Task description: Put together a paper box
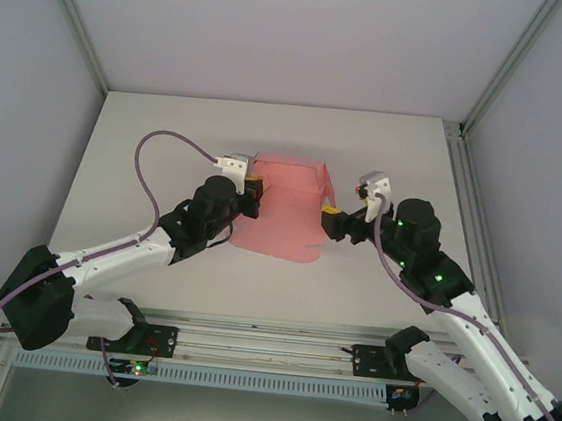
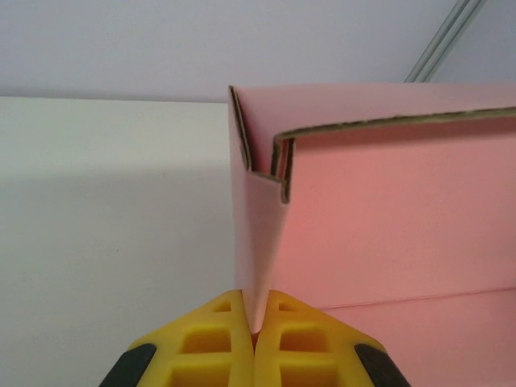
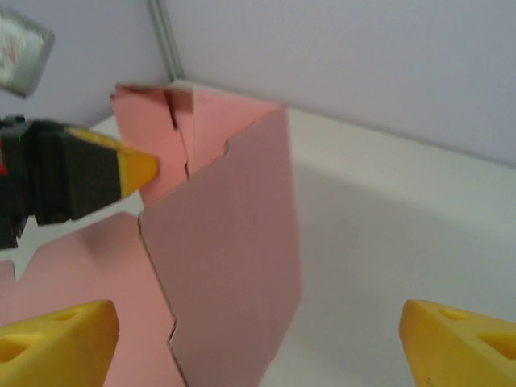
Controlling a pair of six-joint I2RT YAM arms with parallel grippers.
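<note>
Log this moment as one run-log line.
step: folding | left gripper: shut on paper box left flap | right gripper: open, at raised right wall | state: back and side walls up, front flat on table

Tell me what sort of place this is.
Probably a robotics lab test cell: a white table enclosed by pale grey panels on aluminium posts, with two black-and-white robot arms bolted to a metal rail, around a half-folded pink card box.

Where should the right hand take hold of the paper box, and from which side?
Grip the upright right side flap of the paper box, coming in from the right with the right hand open across its thin edge; the left hand pinches the opposite wall.
</note>
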